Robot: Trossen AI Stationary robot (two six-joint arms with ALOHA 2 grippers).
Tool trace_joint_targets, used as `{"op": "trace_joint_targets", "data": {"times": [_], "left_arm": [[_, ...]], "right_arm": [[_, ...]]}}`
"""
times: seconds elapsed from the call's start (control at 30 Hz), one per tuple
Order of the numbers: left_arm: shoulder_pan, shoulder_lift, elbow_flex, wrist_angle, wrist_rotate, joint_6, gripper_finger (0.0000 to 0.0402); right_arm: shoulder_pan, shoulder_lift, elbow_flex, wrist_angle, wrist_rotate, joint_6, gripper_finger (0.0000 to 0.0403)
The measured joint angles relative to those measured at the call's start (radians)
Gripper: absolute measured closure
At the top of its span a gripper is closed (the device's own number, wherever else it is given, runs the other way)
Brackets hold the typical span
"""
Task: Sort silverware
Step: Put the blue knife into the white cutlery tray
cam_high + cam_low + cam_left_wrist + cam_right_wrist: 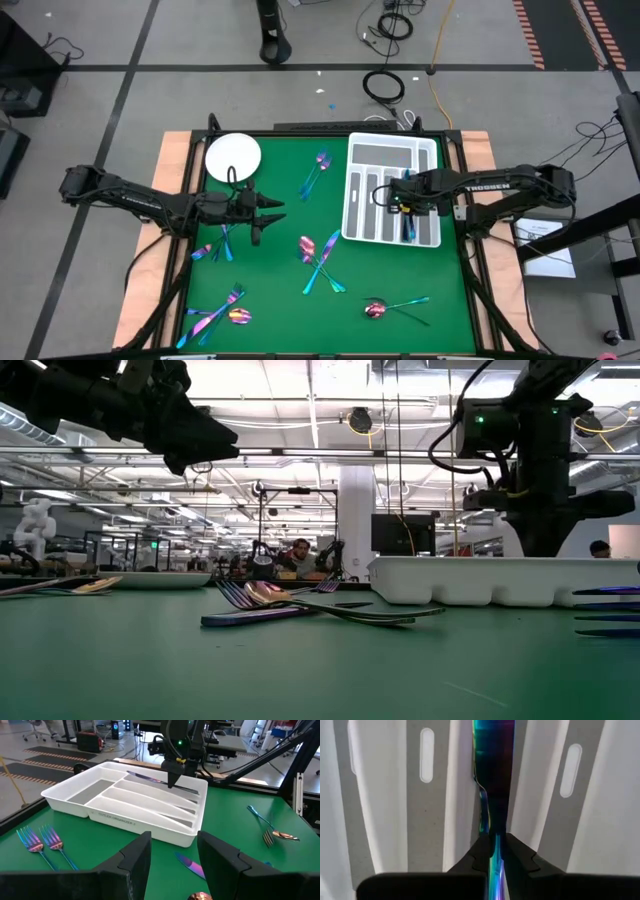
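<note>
The right gripper is clamped on a knife over the tray. The left gripper, jaws apart, waits above scattered silverware: light, stiff, slick; best pinched mid-handle.

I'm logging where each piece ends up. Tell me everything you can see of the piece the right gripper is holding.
The held piece is a slim strip of shiny iridescent metal, blue-green to purple. It looks like a knife, though its end is not clear. The right gripper is shut on it, over the white tray, lined up along one long compartment. Whether it touches the tray floor cannot be told.
</note>
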Motion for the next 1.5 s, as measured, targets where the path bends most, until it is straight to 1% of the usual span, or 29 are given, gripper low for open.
{"op": "trace_joint_targets", "data": {"times": [0.13,0.43,0.63,0.83,0.93,1.0,1.13,1.33,1.5], "left_arm": [[0.000,0.000,0.000,0.000,0.000,0.000,0.0240],[0.000,0.000,0.000,0.000,-0.001,0.000,0.0240],[0.000,0.000,0.000,0.000,-0.001,0.000,0.0240],[0.000,0.000,0.000,0.000,-0.002,0.000,0.0240],[0.000,0.000,0.000,0.000,-0.002,0.000,0.0240],[0.000,0.000,0.000,-0.002,-0.003,0.000,0.0240],[0.000,0.000,0.000,-0.011,-0.004,-0.004,0.0240],[0.000,0.000,0.000,-0.085,-0.004,-0.036,0.0240],[-0.002,-0.001,0.000,-0.151,-0.004,-0.062,0.0240]], "right_arm": [[0.000,0.000,0.000,0.002,0.002,-0.003,0.0373],[0.000,0.000,0.000,0.001,0.004,0.015,0.0321],[0.000,-0.007,0.000,0.003,0.001,0.025,0.0296],[0.000,-0.046,0.011,0.054,0.000,-0.050,0.0289],[0.000,-0.060,0.043,0.066,-0.001,-0.114,0.0289],[0.001,-0.065,0.072,0.085,0.000,-0.185,0.0289],[0.004,-0.067,0.113,0.211,0.009,-0.372,0.0289],[0.061,-0.050,0.116,0.604,0.011,-0.585,0.0289],[0.123,0.010,0.116,0.850,0.004,-0.696,0.0289]]}}
